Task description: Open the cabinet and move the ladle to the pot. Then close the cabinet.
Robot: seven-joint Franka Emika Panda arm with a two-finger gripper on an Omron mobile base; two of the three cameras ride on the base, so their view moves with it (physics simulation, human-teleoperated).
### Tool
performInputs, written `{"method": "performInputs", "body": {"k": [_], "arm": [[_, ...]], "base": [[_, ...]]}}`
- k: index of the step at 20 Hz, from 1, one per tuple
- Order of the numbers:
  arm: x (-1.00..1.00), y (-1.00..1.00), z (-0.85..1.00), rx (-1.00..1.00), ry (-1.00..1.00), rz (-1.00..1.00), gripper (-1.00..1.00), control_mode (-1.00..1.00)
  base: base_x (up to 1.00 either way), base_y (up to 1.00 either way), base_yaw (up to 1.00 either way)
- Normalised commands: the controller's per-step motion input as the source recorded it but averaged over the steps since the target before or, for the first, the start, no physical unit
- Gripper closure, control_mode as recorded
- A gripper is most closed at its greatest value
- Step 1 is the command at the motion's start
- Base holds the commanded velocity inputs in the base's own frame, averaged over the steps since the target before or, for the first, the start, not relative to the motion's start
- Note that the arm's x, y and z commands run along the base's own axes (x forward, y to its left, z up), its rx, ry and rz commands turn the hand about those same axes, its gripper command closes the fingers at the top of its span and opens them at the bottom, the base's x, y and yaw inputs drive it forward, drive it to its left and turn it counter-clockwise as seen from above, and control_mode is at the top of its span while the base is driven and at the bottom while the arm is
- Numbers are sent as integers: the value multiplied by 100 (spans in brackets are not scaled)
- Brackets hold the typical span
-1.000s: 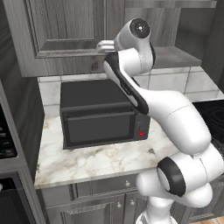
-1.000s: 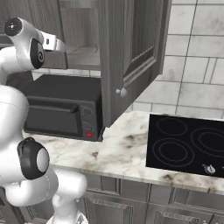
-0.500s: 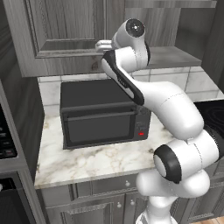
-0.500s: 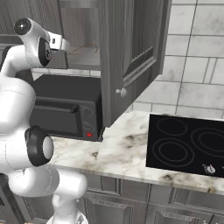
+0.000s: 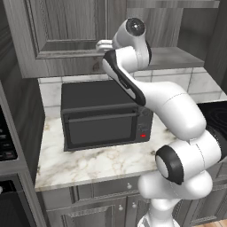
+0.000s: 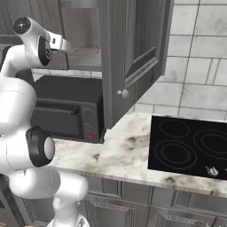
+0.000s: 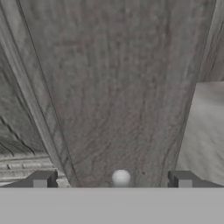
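The grey cabinet's left door (image 5: 66, 31) is shut, and its right door (image 6: 133, 53) stands swung open, with a round knob (image 6: 123, 93) near its lower edge. My gripper (image 5: 99, 44) is raised to the lower right corner of the left door. In the hand view the gripper (image 7: 113, 180) is open, and the left door's silver knob (image 7: 121, 177) sits between its two fingertips (image 7: 41, 179). The ladle (image 6: 85, 48) shows as a thin brown line on the open shelf, just right of the gripper (image 6: 66, 44). The pot is out of view.
A black microwave (image 5: 104, 115) stands on the marble counter (image 5: 97, 164) directly under the cabinet. A black cooktop (image 6: 190, 146) lies to the right, below the open door. Grey drawer fronts (image 6: 146, 204) run under the counter, and a dark appliance (image 5: 6, 133) stands at the far left.
The arm's lower links have swung round and now stand taller. The hand has stayed by the left door's corner. The jaws remain open.
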Motion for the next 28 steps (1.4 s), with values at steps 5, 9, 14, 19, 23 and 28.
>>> {"method": "performInputs", "body": {"k": [5,9,14,19,23,28], "arm": [[28,9,-34,0,0,0,100,-100],[28,1,-43,0,0,0,100,-100],[12,1,-46,0,-2,0,100,-100],[1,8,-41,3,-7,0,100,-100],[14,18,-29,4,-4,0,100,-100],[0,26,-7,1,-3,0,100,-100]], "base": [[0,0,0],[0,0,0],[0,0,0],[0,0,0],[0,0,0],[0,0,0]]}}
